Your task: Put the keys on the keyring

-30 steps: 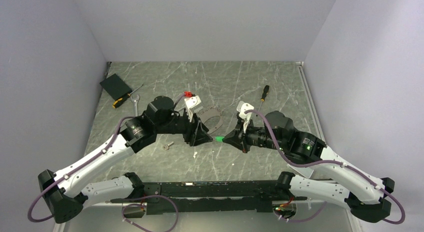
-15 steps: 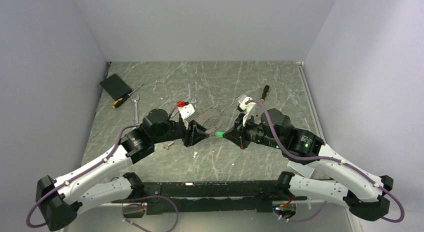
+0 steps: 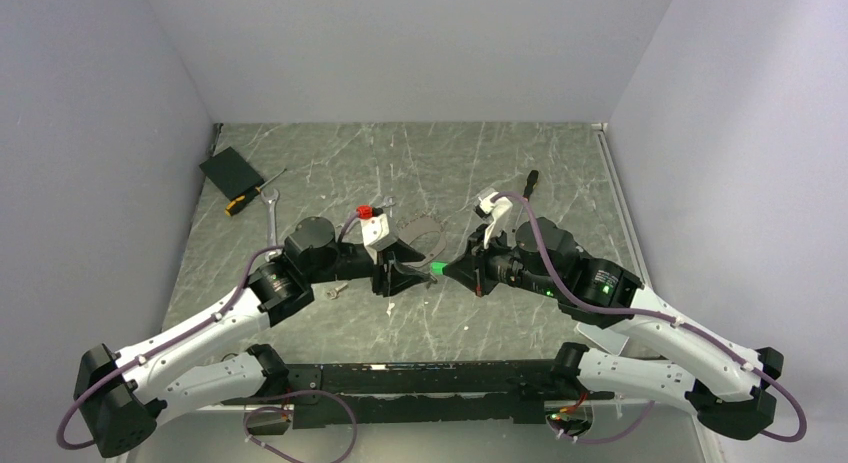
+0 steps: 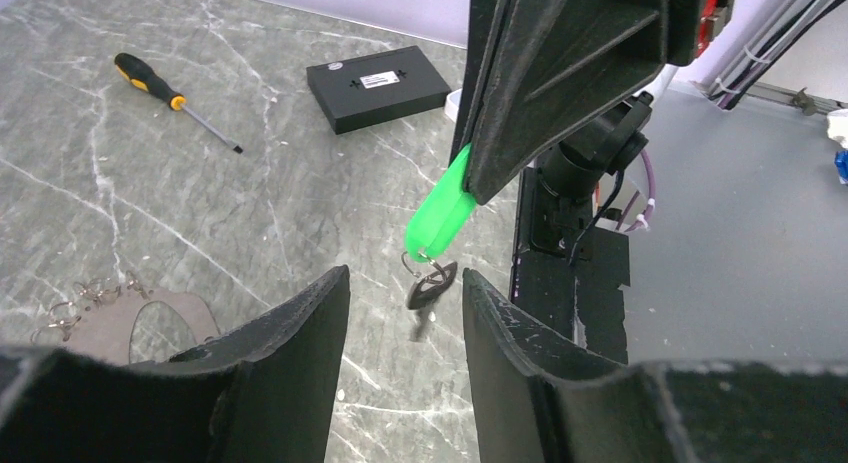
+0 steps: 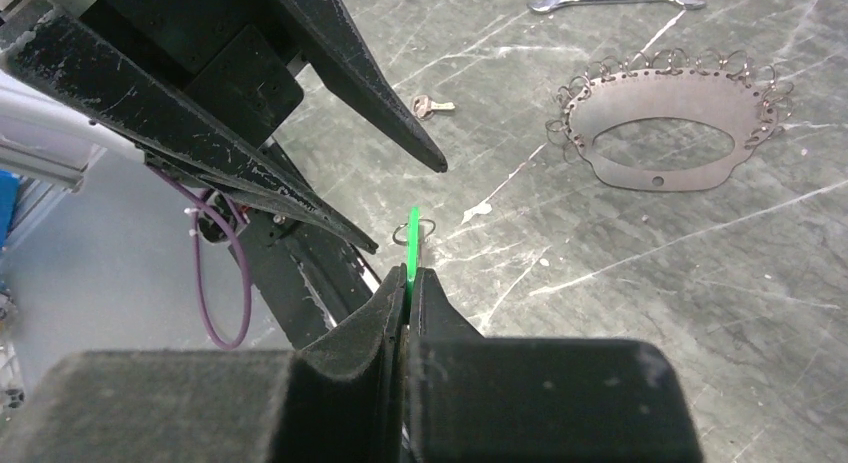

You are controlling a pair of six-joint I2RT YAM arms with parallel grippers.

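The right gripper [image 5: 408, 275] is clamped on the green-tagged key [image 4: 441, 211], and its fingers pinch the top of the green plastic tag. It holds the key in the air, just on the near side of the keyring [image 5: 690, 93] (a flat oval metal plate with small wire loops along its rim, lying flat on the counter [image 5: 650, 283]). Under the tag hang a little split ring and a dark key, free and touching nothing. The left gripper [image 4: 403, 283] faces it with its fingers apart and empty, also just on the near side of the keyring. From its wrist view, the hanging key is in line with the gap between its fingers. A silver key [image 5: 430, 106] lies on the counter, to the left of the keyring and nearer to the arm bases.

I judge that the step in hand is a transfer: the left gripper should take the hanging part, so that the key can later be brought to one loop of the keyring. To do it well:

- Bring the left gripper forward slowly, because the dangling key will probably swing at any touch.
- Centre the gap on the dark key or its split ring, not on the green tag.
- The right gripper should not let go before the left one has closed firmly.
- Stay above the keyring, so that its loops are not pushed away.
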